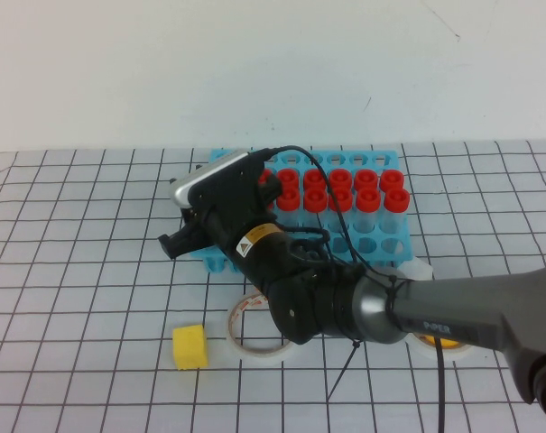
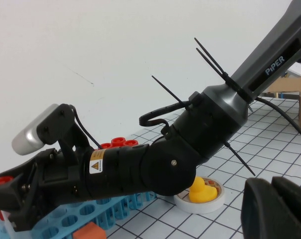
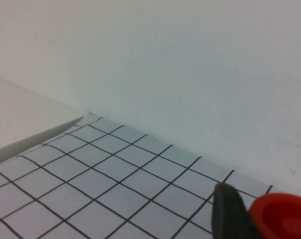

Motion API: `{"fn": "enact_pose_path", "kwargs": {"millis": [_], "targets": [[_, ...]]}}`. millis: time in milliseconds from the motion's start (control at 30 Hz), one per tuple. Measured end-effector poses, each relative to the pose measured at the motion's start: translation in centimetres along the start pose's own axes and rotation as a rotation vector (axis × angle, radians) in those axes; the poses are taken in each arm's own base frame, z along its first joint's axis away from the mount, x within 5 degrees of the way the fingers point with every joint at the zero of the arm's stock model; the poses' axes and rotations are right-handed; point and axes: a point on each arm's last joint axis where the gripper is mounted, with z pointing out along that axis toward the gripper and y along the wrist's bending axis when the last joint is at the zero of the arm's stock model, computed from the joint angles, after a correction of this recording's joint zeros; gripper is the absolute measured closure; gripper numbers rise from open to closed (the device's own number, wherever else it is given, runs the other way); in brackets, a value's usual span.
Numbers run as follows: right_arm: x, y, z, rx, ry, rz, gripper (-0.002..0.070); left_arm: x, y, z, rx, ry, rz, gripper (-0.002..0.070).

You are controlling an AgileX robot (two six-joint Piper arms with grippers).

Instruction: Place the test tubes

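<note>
high view showed the right gripper (image 1: 175, 242) reaching across to the left end of the blue rack (image 1: 381, 245), its wrist low over the rows of red-capped tubes (image 1: 367, 197) standing at the back. left wrist view showed its claw pinching a test tube (image 2: 1, 181) just under the red cap, above the rack's holes at that end. the left gripper (image 2: 273, 206) hovered well apart from the rack, fingers pressed together on nothing.

risks, as i judged them: the tube was held high, near the cap, so if its foot met a rib between 2 holes it could pivot in the grip, jam, or shove the light rack along the gridded table (image 1: 74, 271). the wrist and its cable (image 1: 331, 194) sat near the standing caps and might tip 1 of them. letting go before the tube was seated could leave it askew.

the tube's long axis ran about vertical, cap up, clear body pointing down at the rack. its exact tilt could not be told.
</note>
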Motion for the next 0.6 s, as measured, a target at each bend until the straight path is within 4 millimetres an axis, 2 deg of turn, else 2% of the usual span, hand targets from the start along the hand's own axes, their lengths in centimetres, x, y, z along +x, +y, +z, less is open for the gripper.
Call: {"fn": "enact_pose_path", "kwargs": {"millis": [600], "targets": [[0.69,-0.36,-0.06,0.050,0.060,0.045,0.0404,0.00,0.00,0.00,0.000,0.000,0.000,0.0676]]}}
